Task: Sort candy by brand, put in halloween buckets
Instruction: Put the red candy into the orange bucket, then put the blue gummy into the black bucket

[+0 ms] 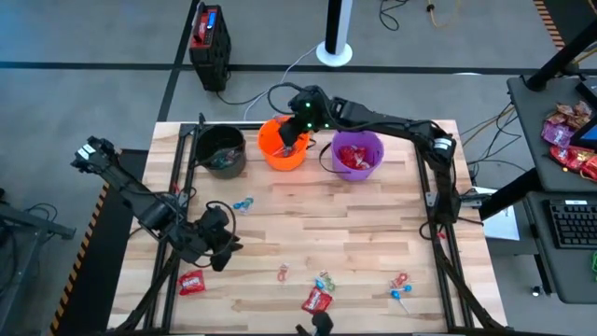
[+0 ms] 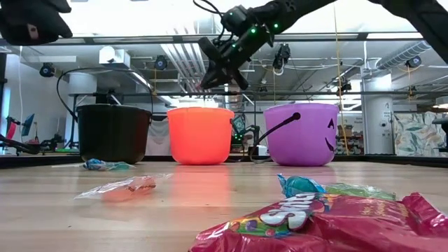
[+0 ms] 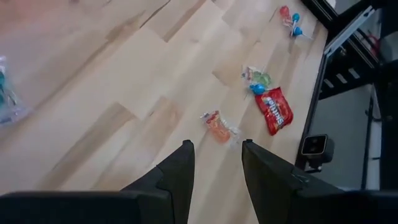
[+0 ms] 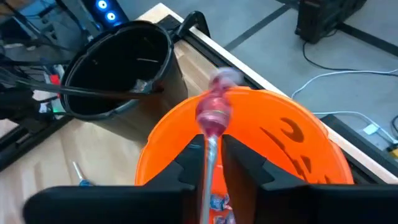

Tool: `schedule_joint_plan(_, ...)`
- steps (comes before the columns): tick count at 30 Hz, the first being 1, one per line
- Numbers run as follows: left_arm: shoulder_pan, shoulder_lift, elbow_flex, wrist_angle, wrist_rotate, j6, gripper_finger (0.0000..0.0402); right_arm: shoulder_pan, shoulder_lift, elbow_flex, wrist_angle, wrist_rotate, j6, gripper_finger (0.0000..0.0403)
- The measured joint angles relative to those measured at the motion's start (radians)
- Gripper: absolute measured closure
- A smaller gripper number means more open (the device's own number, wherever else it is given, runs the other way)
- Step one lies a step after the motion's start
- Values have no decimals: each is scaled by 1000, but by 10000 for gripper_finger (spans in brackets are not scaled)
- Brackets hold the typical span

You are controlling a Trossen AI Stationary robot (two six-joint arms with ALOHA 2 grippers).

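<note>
Right gripper (image 4: 211,163): clamped on lollipop (image 4: 215,111) stick, poised over orange bucket (image 1: 283,146) at table's 12 o'clock — presumably for release
Left gripper (image 3: 216,163): fingers apart, empty; hovered at 8 o'clock, aimed toward loose candy (image 3: 219,126)

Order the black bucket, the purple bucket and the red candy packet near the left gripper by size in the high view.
1-2. black bucket and purple bucket: they look alike, so no ranking.
3. red candy packet: clearly smallest.
</note>
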Motion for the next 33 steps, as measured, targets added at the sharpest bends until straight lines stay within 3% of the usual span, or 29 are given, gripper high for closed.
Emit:
schedule_joint_plan(6,0,10,11,-1,1,-45,284,-16,1,0,-24,-11,-15,299)
schedule_joint_plan(12,10,13,87,-15,18,-36,284,-7,-46,0,-95,-63,-33,270)
schedule_joint_plan(20,82,107,224,-242,-42,227,283,83,-149,0,-284,-82,-114,263)
schedule_joint_plan(23,141,158,213,-312,-35,295,283,119,-195,0,-347,-63,-124,266)
schedule_joint_plan(27,175,200,163,-346,-34,436,283,164,-261,-3,-423,42,-142,264)
schedule_joint_plan(33,207,122,36,-344,7,518,283,198,-363,-37,-441,81,-136,253)
